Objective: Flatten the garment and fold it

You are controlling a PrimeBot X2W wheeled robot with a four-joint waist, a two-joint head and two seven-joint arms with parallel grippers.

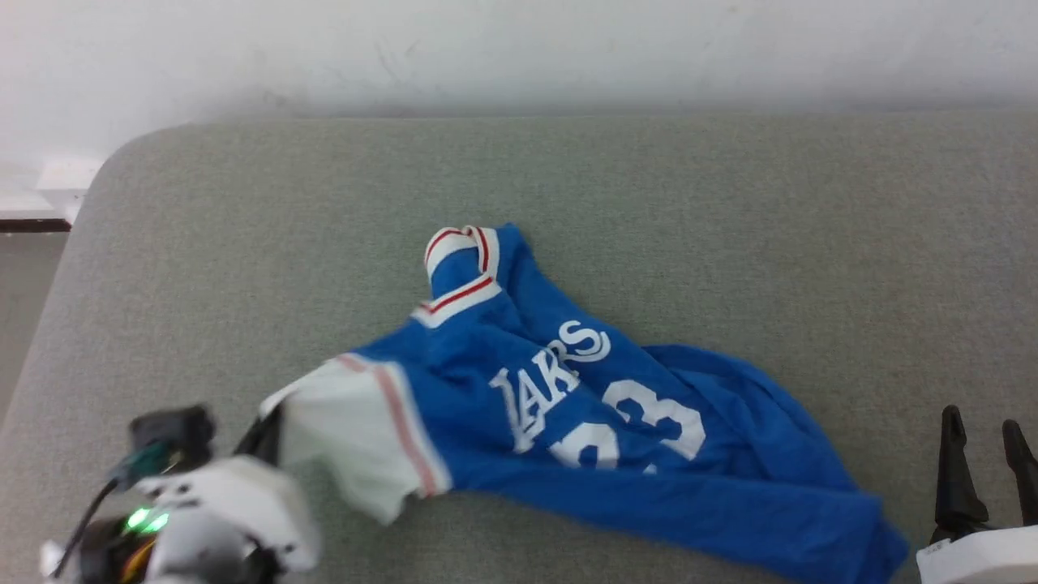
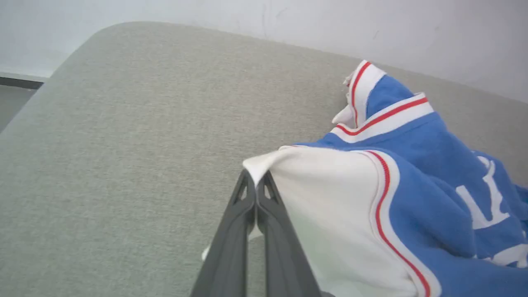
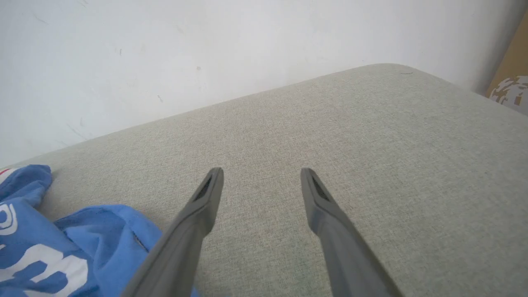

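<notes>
Garment (image 1: 616, 422), crumpled royal-blue T-shirt, on grey fabric surface (image 1: 730, 203), its near-left white sleeve (image 2: 330, 198) pinched by left gripper (image 2: 255, 181), right gripper (image 3: 262, 171) spread at near right.

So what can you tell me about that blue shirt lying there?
The shirt is a royal-blue jersey of soft, knit-looking cloth with red-and-white striped trim. Its white lettering and number are partly hidden in folds. It lies crumpled, not yet flattened, on the grey fabric surface, with a trimmed opening bunched up at its far side. The left pincer is shut on the edge of its white sleeve, at the robot's left end of the shirt.
</notes>
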